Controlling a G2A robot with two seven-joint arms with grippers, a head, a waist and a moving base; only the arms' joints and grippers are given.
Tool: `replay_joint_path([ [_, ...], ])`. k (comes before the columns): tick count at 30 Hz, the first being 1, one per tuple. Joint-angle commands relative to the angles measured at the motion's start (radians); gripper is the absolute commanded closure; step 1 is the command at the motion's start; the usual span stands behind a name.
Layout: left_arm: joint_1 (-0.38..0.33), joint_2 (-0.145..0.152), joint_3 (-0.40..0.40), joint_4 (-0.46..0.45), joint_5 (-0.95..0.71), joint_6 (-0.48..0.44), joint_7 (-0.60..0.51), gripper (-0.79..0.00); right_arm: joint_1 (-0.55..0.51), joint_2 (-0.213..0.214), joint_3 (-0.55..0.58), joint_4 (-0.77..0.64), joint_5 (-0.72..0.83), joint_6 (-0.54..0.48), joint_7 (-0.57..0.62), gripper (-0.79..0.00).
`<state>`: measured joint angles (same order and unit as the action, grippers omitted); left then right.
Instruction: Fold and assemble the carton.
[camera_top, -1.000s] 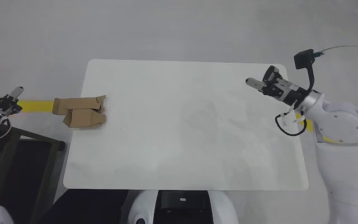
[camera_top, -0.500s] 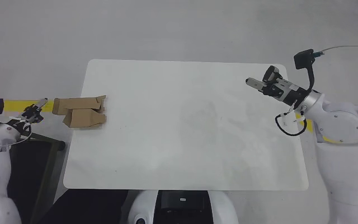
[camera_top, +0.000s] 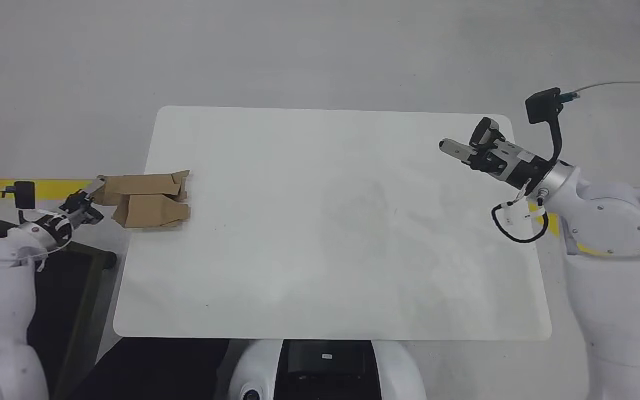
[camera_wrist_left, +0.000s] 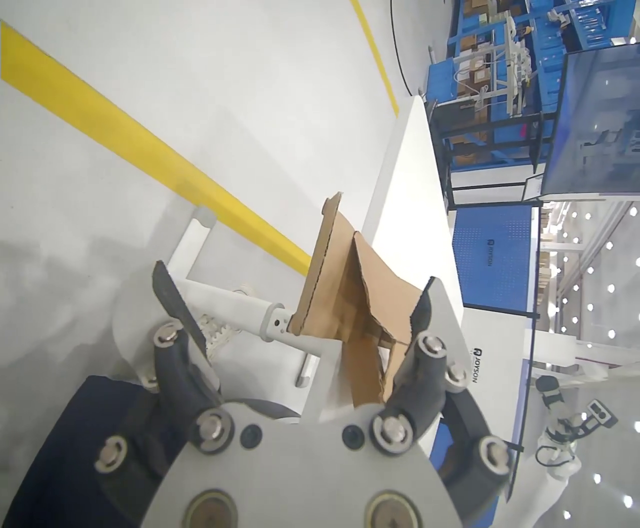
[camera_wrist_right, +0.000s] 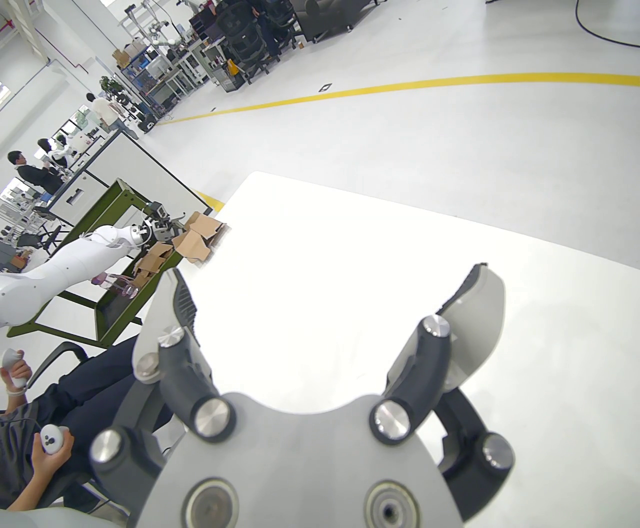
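Seen from above, the brown carton (camera_top: 150, 200) overhangs the edge of the worktop (camera_top: 350, 250) just at the tips of the left jaws; the left wrist view has the carton (camera_wrist_left: 350, 280) between those spread jaws, not clamped; the right wrist view has the right jaws released, the carton (camera_wrist_right: 197, 237) far ahead.

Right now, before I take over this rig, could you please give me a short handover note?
Claws: the left claw is open, with a finger on either side of the carton's end. The right claw is open and empty above the table's right side.
Things: the carton lies collapsed at the table's left edge, with one end overhanging.
Done: nothing is folded yet.
Left: grip the carton, probably bring it further onto the table, then fold and assemble it.
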<state>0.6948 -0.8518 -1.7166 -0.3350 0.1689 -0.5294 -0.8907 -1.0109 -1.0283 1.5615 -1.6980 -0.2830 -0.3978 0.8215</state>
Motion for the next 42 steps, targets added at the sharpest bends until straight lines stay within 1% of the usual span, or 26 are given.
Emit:
replay_joint_path([
  [1,-0.001,-0.002,0.002,0.003,-0.014,0.008,-0.006,-0.785,0.000,0.000,0.000,0.000,0.000,0.000,0.000,-0.785],
  [4,-0.002,-0.005,0.007,0.006,-0.034,0.024,-0.021,-0.551,0.000,0.000,0.000,0.000,0.000,0.000,0.000,-0.785],
  [5,-0.002,-0.006,0.010,0.005,-0.037,0.025,-0.027,-0.489,0.000,0.000,0.000,0.000,0.000,0.000,0.000,-0.785],
  [8,-0.002,-0.008,0.015,0.003,-0.049,0.029,-0.037,-0.391,0.000,0.000,0.000,0.000,0.000,0.000,0.000,-0.785],
  [9,-0.002,-0.008,0.016,0.003,-0.054,0.032,-0.041,-0.382,0.000,0.000,0.000,0.000,0.000,0.000,0.000,-0.785],
  [11,-0.002,-0.008,0.018,0.003,-0.062,0.036,-0.046,-0.323,0.000,0.000,0.000,0.000,0.000,0.000,0.000,-0.785],
  [12,-0.003,-0.008,0.019,0.003,-0.067,0.038,-0.052,-0.249,0.000,0.000,0.000,0.000,0.000,0.000,0.000,-0.785],
  [13,-0.003,-0.008,0.019,0.003,-0.072,0.038,-0.054,-0.111,0.000,0.000,0.000,0.000,0.000,0.000,0.000,-0.785],
  [14,-0.002,-0.008,0.020,0.002,-0.076,0.037,-0.056,0.000,0.000,0.000,0.000,0.000,0.000,0.000,0.000,-0.785],
  [19,-0.004,-0.007,0.015,-0.004,-0.127,0.021,-0.101,0.000,0.000,0.000,0.000,0.000,0.000,0.000,0.000,-0.785],
  [25,-0.013,0.002,-0.008,-0.030,-0.206,0.018,-0.164,0.000,0.000,0.000,0.000,0.000,0.000,0.000,0.000,-0.785],
  [30,-0.030,0.011,-0.027,-0.088,-0.273,0.006,-0.218,0.000,0.000,0.000,0.000,0.000,0.000,0.000,0.000,-0.785],
  [33,-0.045,0.012,-0.028,-0.133,-0.299,-0.005,-0.222,0.000,0.000,0.000,0.000,0.000,0.000,0.000,0.000,-0.785],
  [38,-0.086,0.001,0.006,-0.212,-0.323,-0.008,-0.204,0.000,0.000,0.000,0.000,0.000,0.000,0.000,0.000,-0.785],
  [42,-0.120,-0.027,0.067,-0.262,-0.362,0.009,-0.173,0.000,0.000,0.000,0.000,0.000,0.000,0.000,0.000,-0.785],
])
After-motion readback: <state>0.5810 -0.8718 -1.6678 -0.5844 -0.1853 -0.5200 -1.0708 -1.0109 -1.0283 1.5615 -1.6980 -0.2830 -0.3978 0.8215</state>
